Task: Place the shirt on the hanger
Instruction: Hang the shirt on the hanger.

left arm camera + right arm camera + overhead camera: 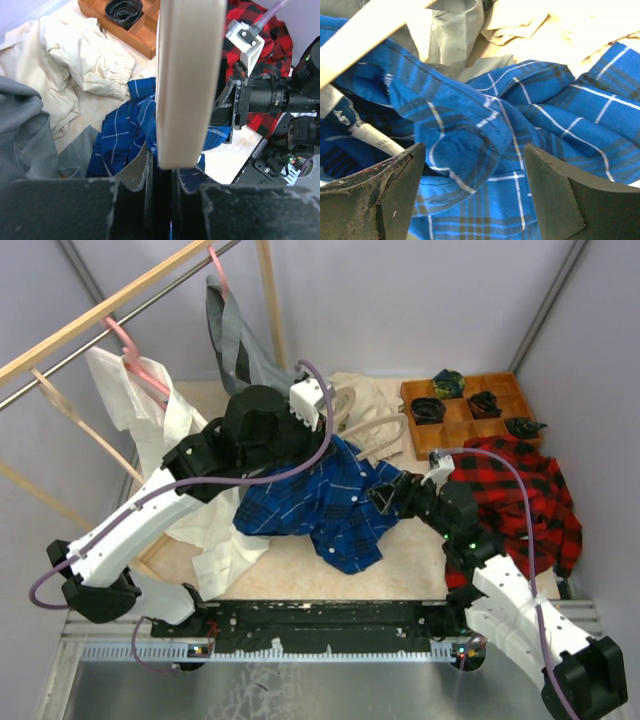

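The blue checked shirt [320,502] hangs crumpled over the middle of the table. It also shows in the left wrist view [120,135] and fills the right wrist view [520,125]. The beige hanger [372,428] is held up at the shirt's far edge. My left gripper [162,172] is shut on one hanger arm [187,75], which points away over the shirt. In the top view this gripper [318,440] is mostly hidden under its wrist. My right gripper [385,498] is open at the shirt's right edge, with blue cloth between its fingers [395,192]. A hanger bar [365,45] crosses the right wrist view's upper left.
A red-and-black plaid shirt [520,490] lies at the right. An orange wooden tray [452,430] with dark rolled items stands at the back right. A white shirt [150,420] hangs on a pink hanger from the rail [100,320] at the left. Grey [235,340] and cream [375,395] garments lie behind.
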You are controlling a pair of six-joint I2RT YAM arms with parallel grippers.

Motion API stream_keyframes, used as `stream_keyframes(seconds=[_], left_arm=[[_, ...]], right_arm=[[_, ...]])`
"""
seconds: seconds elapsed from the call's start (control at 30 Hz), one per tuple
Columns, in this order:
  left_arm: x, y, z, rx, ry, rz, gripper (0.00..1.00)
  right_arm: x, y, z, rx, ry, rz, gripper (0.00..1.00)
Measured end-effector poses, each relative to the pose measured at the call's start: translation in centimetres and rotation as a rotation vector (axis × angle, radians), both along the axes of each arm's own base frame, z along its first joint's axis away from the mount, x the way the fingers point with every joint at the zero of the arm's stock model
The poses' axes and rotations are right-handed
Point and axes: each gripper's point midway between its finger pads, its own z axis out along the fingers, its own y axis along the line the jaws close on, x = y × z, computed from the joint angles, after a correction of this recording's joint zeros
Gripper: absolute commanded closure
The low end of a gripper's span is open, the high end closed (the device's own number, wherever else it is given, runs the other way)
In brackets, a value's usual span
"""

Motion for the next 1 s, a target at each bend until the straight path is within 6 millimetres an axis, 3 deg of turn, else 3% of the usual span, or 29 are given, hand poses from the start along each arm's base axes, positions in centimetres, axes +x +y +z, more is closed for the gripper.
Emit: stream_keyframes(seconds=[0.23, 0.57, 0.87, 1.0], left_arm=[[-0.3, -0.1, 1.2, -0.027, -0.011, -0.017, 1.0], [-0.8, 0.2, 1.9, -0.045, -0.017, -0.03, 1.0], [-1.3, 0.1, 2.1, -0.056, -0.011, -0.051, 1.0], [-1.6, 0.1, 2.3, -0.065, -0.01, -0.064, 1.0]], right_arm=[[0.3, -1.0, -0.8, 0.022, 0.039, -0.08, 0.29], [-0.4, -0.9, -0.8, 0.363, 0.088, -0.16, 0.29], [0.0, -1.8, 1.8, 0.526, 0.029, -0.216, 0.31], [0.4, -1.8, 1.6, 0.531, 0.039, -0.226, 0.33]])
